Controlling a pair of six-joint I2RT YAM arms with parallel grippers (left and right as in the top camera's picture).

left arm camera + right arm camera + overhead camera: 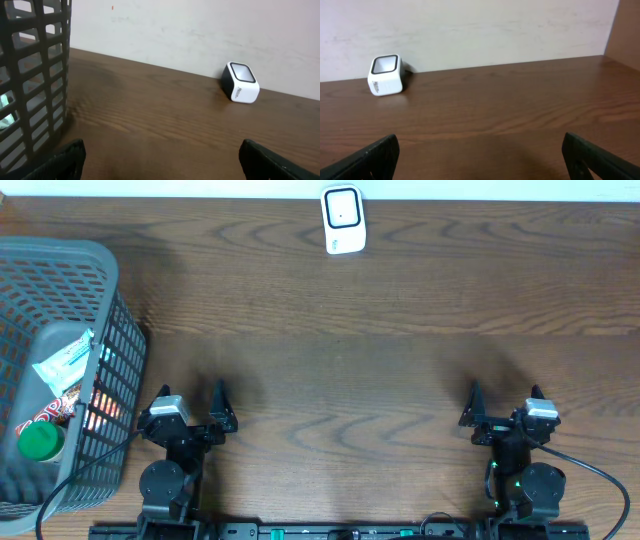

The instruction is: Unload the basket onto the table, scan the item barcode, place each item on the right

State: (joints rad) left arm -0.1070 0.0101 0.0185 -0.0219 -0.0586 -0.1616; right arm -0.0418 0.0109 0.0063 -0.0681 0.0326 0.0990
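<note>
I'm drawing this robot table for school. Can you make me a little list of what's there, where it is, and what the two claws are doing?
scanner: small white box, middle of the table's far edge
table: brown wood
basket: grey plastic, at the robot's left
in the basket: green-capped bottle, pale wrapped snack, red packet
left gripper: open, empty, beside the basket
right gripper: open, empty, bare table around it
scanning: not begun; every item lies in the basket
</note>
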